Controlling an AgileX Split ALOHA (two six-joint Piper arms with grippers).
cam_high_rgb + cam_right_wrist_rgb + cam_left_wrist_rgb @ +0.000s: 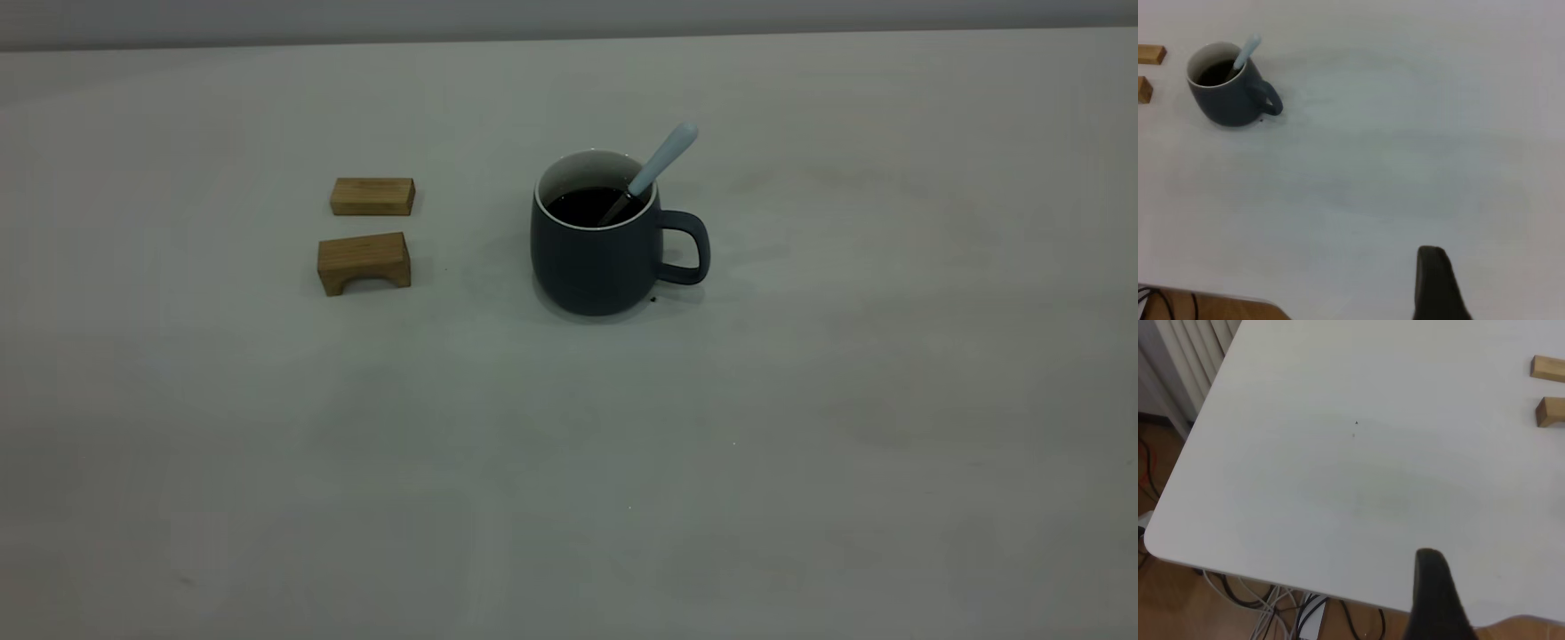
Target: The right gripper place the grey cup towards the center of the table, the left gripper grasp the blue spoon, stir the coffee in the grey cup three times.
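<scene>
A: How is the desk (800, 444) and the room?

B: The desk is wide, matte and off-white. Beyond its edge, the left wrist view shows a brown wooden floor (1178, 600), cables (1271, 603) and a white ribbed panel (1195, 353).

A: Where are the task things?

B: The grey cup (600, 240) stands upright on the desk, handle pointing away from the two wooden blocks (369, 236). Dark coffee (591, 204) is inside. The blue spoon (658, 164) leans in the cup, bowl in the coffee, handle over the rim on the handle side.

A: What is around the cup?

B: The blocks lie well apart from it, one with an arch. A dark speck (653, 300) sits just beside its base. Nothing blocks it.

A: The fingers? Any writing?

B: One dark finger of the left gripper (1435, 600) and of the right gripper (1435, 283) shows, far from the cup; open or closed, I cannot tell. I read no writing.
</scene>
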